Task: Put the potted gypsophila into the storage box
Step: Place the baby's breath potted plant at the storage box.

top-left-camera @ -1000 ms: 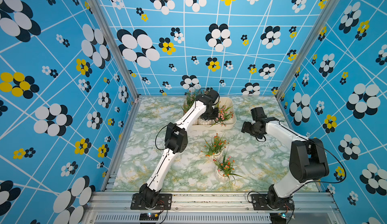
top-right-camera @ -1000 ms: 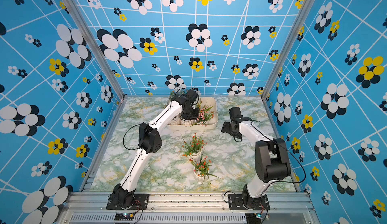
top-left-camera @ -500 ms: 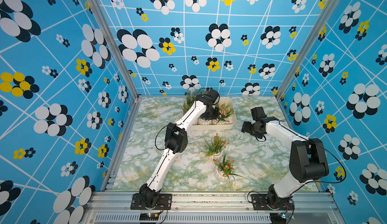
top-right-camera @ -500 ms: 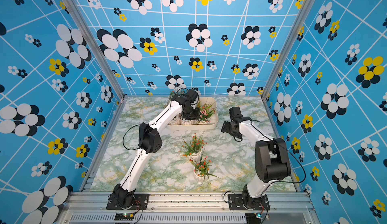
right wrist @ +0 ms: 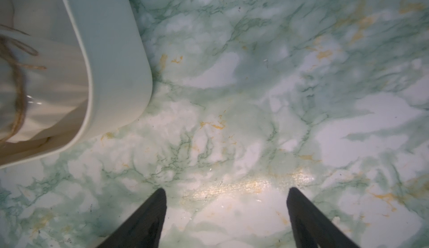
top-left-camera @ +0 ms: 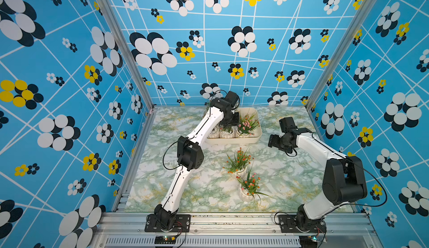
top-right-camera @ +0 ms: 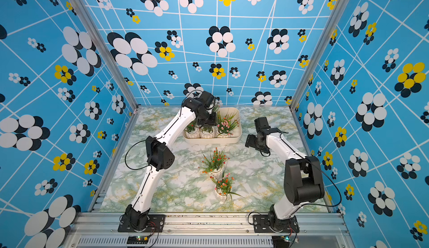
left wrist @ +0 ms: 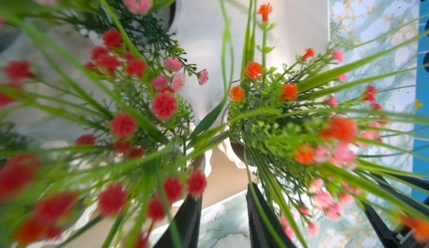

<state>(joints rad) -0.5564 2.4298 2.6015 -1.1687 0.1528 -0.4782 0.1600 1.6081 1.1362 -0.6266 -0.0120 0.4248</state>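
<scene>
The marble table (top-left-camera: 290, 177) bears the storage box (top-left-camera: 257, 135), potted gypsophila (top-left-camera: 246, 125) standing inside. Above the box, the left gripper (left wrist: 224, 190) holds its jaws narrowly apart, empty. Just right of the box, the right gripper (right wrist: 226, 190) gapes wide. Two gypsophila pots (top-left-camera: 239, 162) (top-left-camera: 249, 185) stand before the box.

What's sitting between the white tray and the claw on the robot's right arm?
Nothing. Only bare marbled tabletop lies between the right claw and the storage box. The right wrist view shows this best, and both top views agree.
</scene>
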